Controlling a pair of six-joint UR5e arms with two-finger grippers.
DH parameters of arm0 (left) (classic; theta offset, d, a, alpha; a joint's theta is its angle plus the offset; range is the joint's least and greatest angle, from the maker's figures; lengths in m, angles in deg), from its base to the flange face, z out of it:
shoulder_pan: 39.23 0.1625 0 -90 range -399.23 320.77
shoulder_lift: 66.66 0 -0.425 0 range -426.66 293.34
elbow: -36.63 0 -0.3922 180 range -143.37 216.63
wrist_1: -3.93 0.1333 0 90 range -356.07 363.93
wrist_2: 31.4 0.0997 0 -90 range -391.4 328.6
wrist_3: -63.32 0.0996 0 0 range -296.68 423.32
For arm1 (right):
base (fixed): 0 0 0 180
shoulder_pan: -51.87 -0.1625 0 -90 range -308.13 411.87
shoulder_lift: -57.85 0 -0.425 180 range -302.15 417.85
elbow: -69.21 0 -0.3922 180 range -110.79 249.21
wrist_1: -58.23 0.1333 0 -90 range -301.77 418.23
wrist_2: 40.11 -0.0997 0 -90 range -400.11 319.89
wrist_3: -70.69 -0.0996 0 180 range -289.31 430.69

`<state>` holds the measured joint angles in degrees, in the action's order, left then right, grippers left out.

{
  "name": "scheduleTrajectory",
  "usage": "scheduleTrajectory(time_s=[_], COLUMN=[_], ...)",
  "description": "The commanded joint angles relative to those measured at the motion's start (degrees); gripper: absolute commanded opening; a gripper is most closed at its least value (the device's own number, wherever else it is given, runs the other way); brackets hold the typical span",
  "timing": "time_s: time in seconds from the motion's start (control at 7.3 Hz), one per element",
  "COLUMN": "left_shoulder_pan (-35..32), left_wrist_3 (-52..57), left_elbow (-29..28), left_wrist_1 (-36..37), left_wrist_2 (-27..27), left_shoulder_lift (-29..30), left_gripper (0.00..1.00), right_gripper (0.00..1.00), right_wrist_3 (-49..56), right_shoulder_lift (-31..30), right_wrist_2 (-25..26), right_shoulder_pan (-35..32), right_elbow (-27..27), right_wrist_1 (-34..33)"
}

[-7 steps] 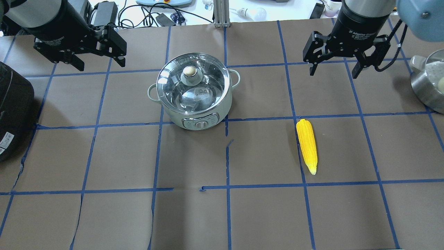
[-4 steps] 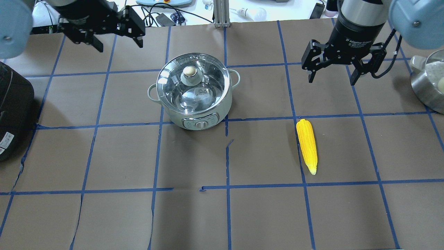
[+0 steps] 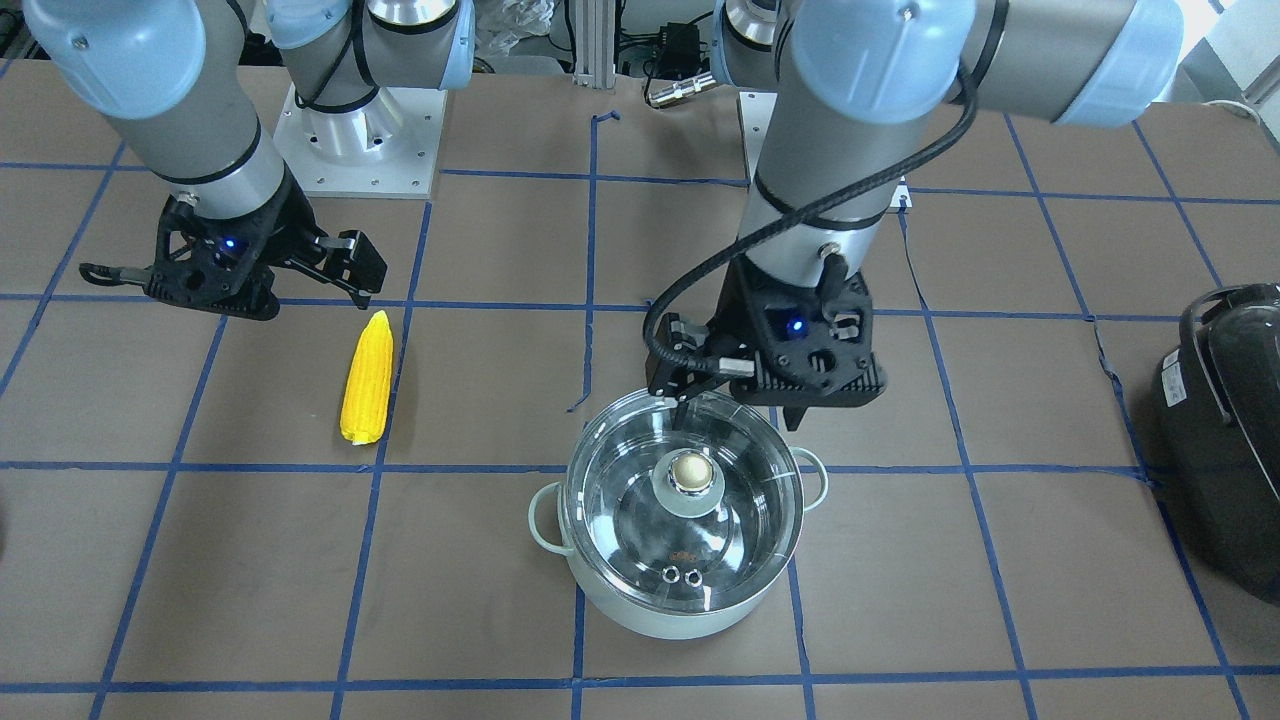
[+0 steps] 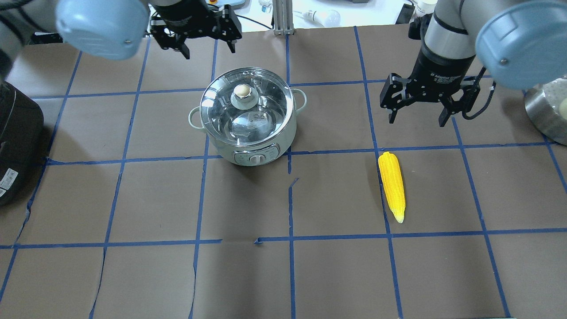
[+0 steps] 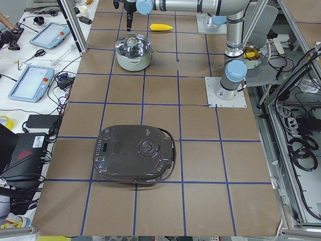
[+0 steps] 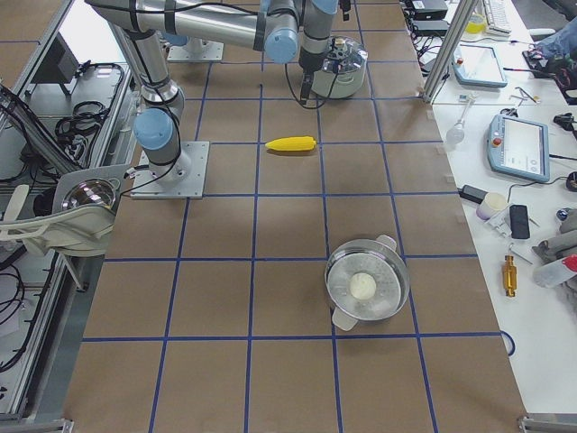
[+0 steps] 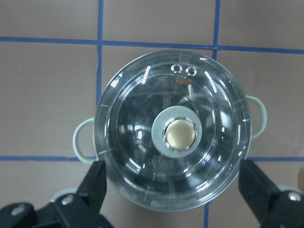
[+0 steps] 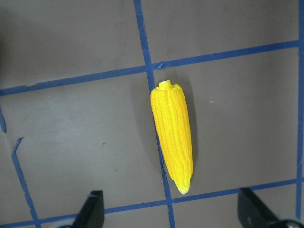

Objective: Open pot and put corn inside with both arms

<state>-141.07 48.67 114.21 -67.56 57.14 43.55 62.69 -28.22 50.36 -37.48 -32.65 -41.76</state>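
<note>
Nearest on the tabletop, the corn (image 4: 392, 186) lies flat and untouched, well right of the pot (image 4: 247, 116), whose lid is on. Just beyond the corn the right end effector (image 4: 417, 122) hovers, spread and empty. High over the pot the left end effector (image 4: 208, 52) is spread too. It's the approach step; next, descend and pinch the knob (image 4: 242, 91)

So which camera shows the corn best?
The right wrist-mounted view: the corn fills the middle, kernels, blunt end and pointed tip all plain. The overhead and front-facing views show it whole but smaller; the side views show a tiny yellow shape; the left wrist view misses it.
</note>
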Motion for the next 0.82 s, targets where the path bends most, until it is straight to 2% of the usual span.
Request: scheduleTrajectory(time_s=[0.0,0.14,0.27,0.68], left_shoulder_pan=[-0.56,-0.56,-0.47,-0.64], left_wrist_3=[-0.03,0.33,0.16,-0.72], left_elbow=[2.37,5.53,5.99,6.61], left_wrist_1=[3.87,9.56,11.27,8.57], left_wrist_2=[0.14,0.15,0.32,1.11], left_shoulder_lift=[4.03,4.74,4.58,3.96], left_gripper=[0.98,0.99,0.99,0.98], right_gripper=[1.00,1.00,1.00,1.00], right_wrist_3=[3.74,5.51,6.05,6.76], right_shoulder_lift=[3.60,4.50,4.68,4.77], right_wrist_2=[0.49,0.32,0.58,0.76], right_shoulder_pan=[-0.03,-0.03,0.15,0.41], right_elbow=[-7.97,-11.92,-15.18,-20.57], right_wrist_1=[-13.49,-18.52,-20.66,-22.70])
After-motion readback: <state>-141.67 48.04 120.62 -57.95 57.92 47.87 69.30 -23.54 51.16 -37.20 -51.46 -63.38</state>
